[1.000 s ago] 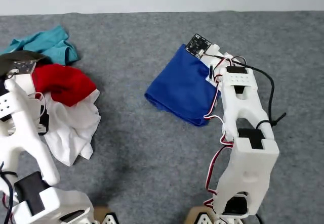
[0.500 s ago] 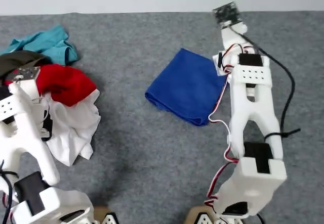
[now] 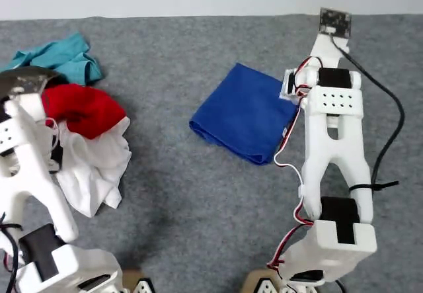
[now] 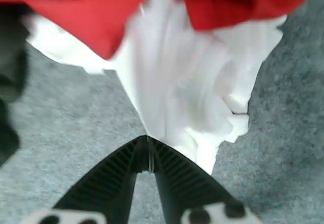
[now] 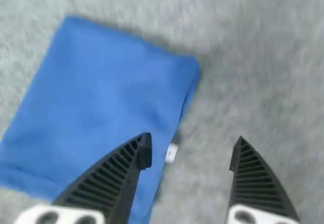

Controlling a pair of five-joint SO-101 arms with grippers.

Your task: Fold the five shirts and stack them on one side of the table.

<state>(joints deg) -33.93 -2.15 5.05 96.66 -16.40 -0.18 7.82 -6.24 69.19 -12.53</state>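
Blue shirt: the blue shirt (image 3: 244,114) lies folded into a flat, neat square near the middle of the tabletop (image 3: 198,200), a little toward the far edge, well apart from the other clothes.
Red shirt: the red shirt (image 3: 82,108) is bunched up by the left edge and rests on the white one.
White shirt: the white shirt (image 3: 96,161) is crumpled under the red shirt and spreads from it toward the near edge.
Teal shirt: the teal shirt (image 3: 63,58) is unfolded near the far left corner, just beyond the red shirt.
Dark cloth: dark cloth (image 4: 9,77) lies beside the red and white shirts; I cannot tell what it is.
My right hand: my right hand (image 5: 191,148) is spread wide and grips nothing. It hangs over the side of the blue shirt that has a small white tag, one finger above the cloth and the other above grey tabletop.
My left hand: my left hand (image 4: 149,145) has its fingers pressed together at the tips with nothing between them, at the hem of the white shirt.
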